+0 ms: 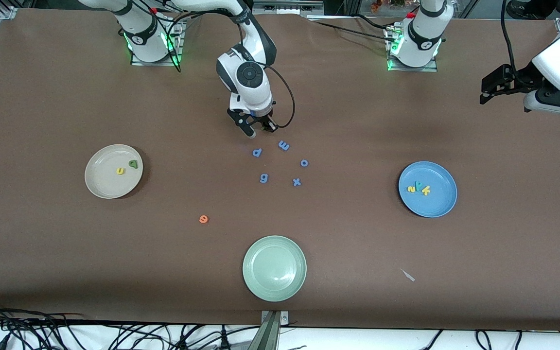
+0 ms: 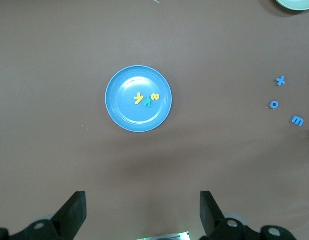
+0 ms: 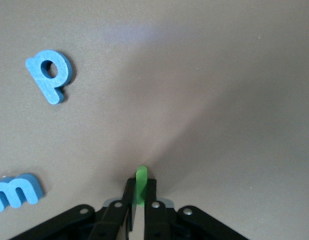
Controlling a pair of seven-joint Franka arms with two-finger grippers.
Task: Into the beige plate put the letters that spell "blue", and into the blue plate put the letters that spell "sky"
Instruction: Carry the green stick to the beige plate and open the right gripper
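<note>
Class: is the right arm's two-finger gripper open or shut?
Shut on the green foam bar letter l: the right gripper has its fingers pinching it, in the right wrist view.

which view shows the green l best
The right wrist view: the green l stands pinched between the fingers of the shut right end effector, its tip poking out. In the front view the right end effector hides it, down at the table by the blue-violet letters. The left wrist view does not show it.
</note>
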